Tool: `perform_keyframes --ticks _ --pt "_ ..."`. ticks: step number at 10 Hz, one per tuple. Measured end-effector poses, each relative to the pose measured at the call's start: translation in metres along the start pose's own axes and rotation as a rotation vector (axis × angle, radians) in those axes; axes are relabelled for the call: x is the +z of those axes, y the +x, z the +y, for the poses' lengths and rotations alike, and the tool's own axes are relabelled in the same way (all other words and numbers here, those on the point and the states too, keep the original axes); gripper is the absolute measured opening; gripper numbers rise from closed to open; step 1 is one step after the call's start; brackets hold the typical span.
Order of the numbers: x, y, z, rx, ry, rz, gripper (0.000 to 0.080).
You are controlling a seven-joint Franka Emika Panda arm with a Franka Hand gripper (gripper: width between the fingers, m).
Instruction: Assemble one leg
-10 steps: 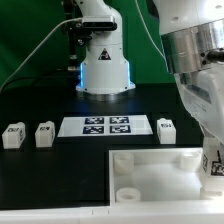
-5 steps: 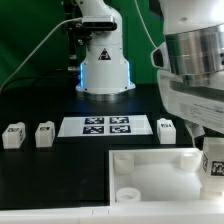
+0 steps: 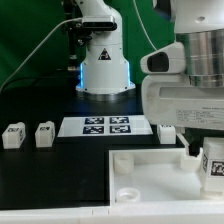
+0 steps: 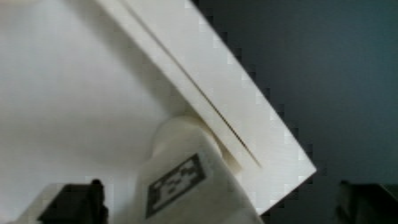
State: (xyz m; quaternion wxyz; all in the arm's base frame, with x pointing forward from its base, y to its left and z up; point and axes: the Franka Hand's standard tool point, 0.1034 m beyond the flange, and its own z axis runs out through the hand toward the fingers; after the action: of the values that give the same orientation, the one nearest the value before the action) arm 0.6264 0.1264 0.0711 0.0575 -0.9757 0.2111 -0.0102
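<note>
— Which step was in hand?

— The reach for the leg. On the worktop [image 3: 40,175] lay one spare leg [image 3: 12,135], another [image 3: 44,133], the marker board [image 3: 105,126] and a third spare [image 3: 166,129]. The leg [image 3: 213,165] sat in a corner socket of the white panel [image 3: 150,180], at the exterior view's right.

— And the pincer [image 4: 222,205]?

— Spread wide and empty (dark fingers [image 4: 71,205] flanked the leg). It probably needed to lower and close squarely. A second before, the arm had filled less of the view.

Qty: 4 legs [image 3: 12,135] [image 3: 44,133] [image 3: 166,129] [image 3: 213,166] — 1 white panel [image 3: 160,186], 1 marker board [image 3: 105,127].
</note>
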Motion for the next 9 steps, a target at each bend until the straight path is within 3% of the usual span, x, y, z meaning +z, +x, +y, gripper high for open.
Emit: perform_keyframes --ticks 1,2,4,5,9 --pt "0.0028 0.0008 0.0009 -0.076 -0.013 0.005 0.0649" --pt "0.0025 0.0008 0.0006 -0.051 -0.01 0.004 0.0649" --pt "0.0027 0.0007 0.0008 -0.05 -0.01 0.004 0.0385" --pt "0.0045 -0.0014 0.0042 0.122 -0.014 -0.006 0.0299" --pt "0.0053 -0.0034 0.0004 0.579 0.007 -0.02 0.0296"
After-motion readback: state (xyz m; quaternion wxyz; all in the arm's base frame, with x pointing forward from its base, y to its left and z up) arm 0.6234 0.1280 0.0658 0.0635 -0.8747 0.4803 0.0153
